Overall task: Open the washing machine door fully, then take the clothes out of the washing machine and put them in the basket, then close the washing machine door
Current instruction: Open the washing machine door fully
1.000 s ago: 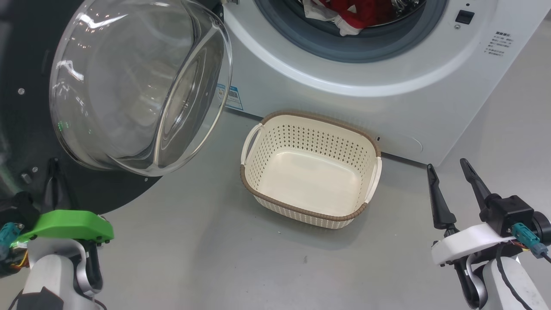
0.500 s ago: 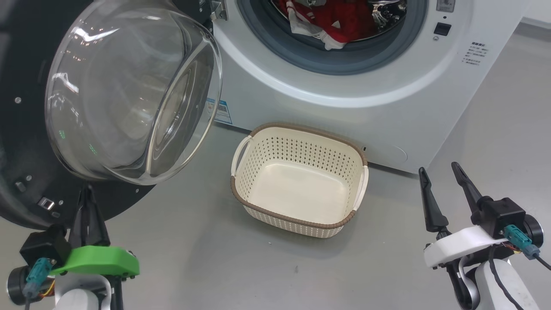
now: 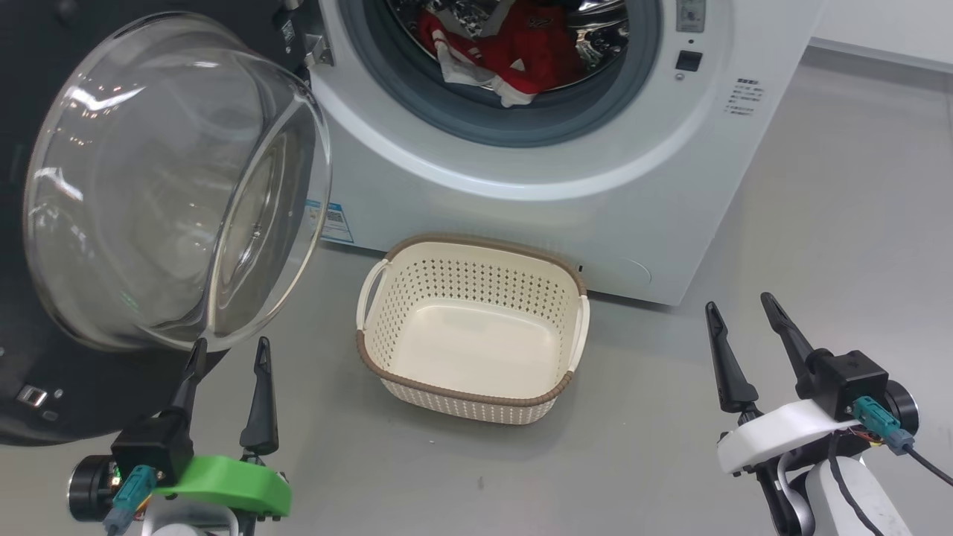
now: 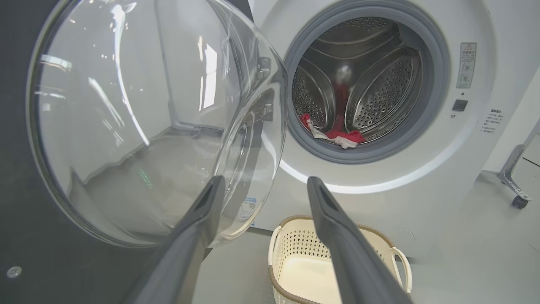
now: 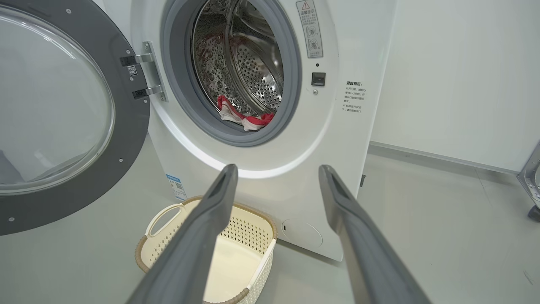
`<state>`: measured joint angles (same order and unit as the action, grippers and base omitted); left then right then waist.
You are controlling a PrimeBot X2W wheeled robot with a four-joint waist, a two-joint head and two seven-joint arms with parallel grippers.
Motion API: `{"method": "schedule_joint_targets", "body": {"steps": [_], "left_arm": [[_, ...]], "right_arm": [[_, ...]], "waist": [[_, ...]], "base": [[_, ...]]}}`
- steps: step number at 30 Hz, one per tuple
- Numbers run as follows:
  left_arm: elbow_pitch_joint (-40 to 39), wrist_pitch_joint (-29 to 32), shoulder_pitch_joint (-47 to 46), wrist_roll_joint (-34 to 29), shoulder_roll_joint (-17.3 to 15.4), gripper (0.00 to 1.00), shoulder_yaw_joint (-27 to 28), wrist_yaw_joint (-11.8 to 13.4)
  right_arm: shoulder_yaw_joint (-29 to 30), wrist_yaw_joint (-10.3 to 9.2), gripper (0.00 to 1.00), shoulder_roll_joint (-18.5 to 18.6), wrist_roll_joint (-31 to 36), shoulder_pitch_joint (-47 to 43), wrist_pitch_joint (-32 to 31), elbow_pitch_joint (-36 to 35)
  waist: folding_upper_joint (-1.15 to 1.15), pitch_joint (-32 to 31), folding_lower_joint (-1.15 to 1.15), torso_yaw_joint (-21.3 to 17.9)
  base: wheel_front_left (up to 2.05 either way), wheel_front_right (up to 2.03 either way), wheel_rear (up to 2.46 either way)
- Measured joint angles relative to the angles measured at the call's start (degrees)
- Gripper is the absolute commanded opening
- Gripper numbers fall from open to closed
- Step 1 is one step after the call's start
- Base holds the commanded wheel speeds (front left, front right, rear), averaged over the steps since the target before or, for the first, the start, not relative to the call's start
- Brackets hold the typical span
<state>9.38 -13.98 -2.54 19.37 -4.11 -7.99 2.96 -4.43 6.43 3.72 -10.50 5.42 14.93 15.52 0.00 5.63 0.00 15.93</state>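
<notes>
Washing machine door (image 3: pixel 160 193) stands wide open on robot's left, hinged at left side of the washing machine (image 3: pixel 521 208), glass bowl (image 4: pixel 139 126) bulging outward. Clothes (image 3: pixel 521 52) lie low at front of steel drum (image 3: pixel 595 37), red w/ white bits, one white edge draped on grey seal (image 3: pixel 476 123). Basket (image 3: pixel 461 393) sits on grey floor (image 3: pixel 819 223) just in front of machine, below the opening. L gripper (image 3: pixel 229 346) jaws spread wide, holding nothing, tips near bowl's lower edge. R gripper (image 3: pixel 738 304) jaws also wide, nothing held, over floor right of basket
</notes>
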Motion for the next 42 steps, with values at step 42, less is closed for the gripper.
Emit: {"method": "schedule_joint_targets", "body": {"steps": [42], "left_arm": [[-5.2, 6.9, 3.0, -2.3, -2.0, 1.00, -1.6, 0.3]], "right_arm": [[0.6, -0.03, 1.00, -0.9, -0.7, -2.4, 0.0, -0.3]], "waist": [[0.00, -2.2, 0.00, -16.0]], "base": [[0.00, 0.00, 0.00]]}}
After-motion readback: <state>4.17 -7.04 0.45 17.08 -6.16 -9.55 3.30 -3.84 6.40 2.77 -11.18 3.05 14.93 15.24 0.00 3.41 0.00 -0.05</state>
